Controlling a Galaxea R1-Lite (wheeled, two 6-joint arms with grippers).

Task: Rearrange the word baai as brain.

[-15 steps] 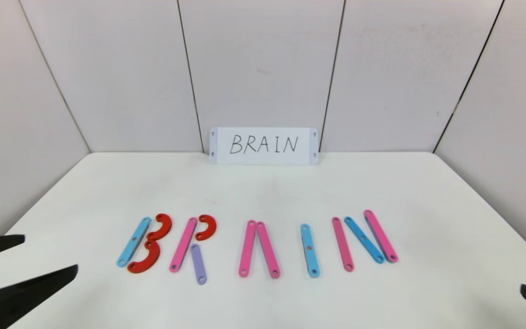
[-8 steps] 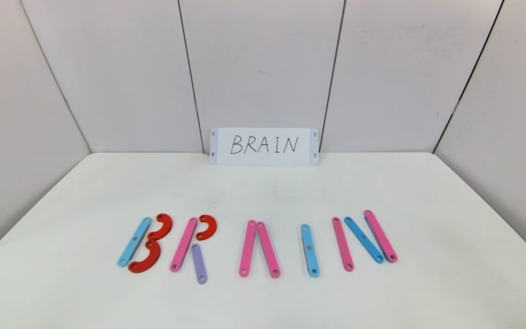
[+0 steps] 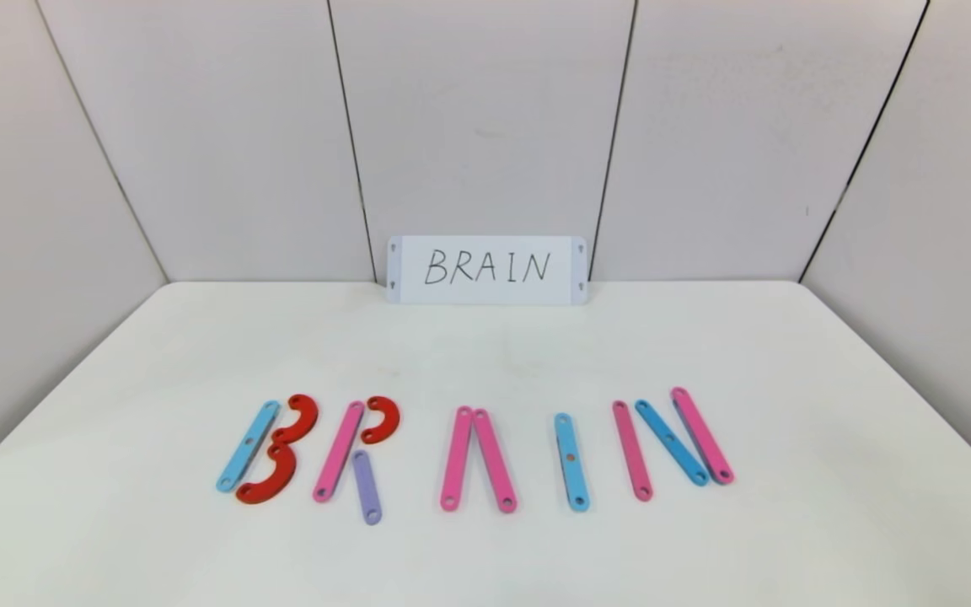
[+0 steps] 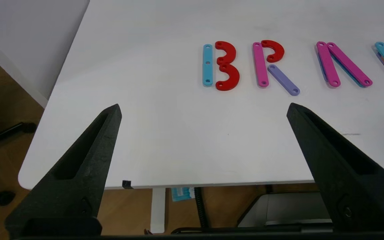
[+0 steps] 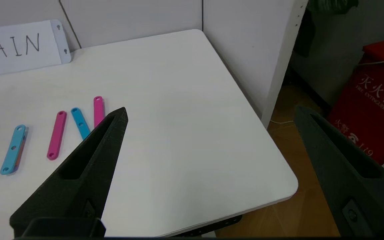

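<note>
Flat plastic pieces on the white table spell BRAIN. The B is a blue strip with two red curves. The R is a pink strip, a red curve and a purple strip. The A is two pink strips with no crossbar. The I is a blue strip. The N is pink, blue and pink strips. Both grippers are out of the head view. My left gripper is open and empty, back by the table's near-left edge. My right gripper is open and empty, off the near-right corner.
A white card reading BRAIN leans on the back wall. White wall panels close the table at the back and sides. A red box stands on the floor to the right of the table.
One second ago the tips of both grippers showed at the lower corners of the head view. They have drawn back out of it. The letters have not moved.
</note>
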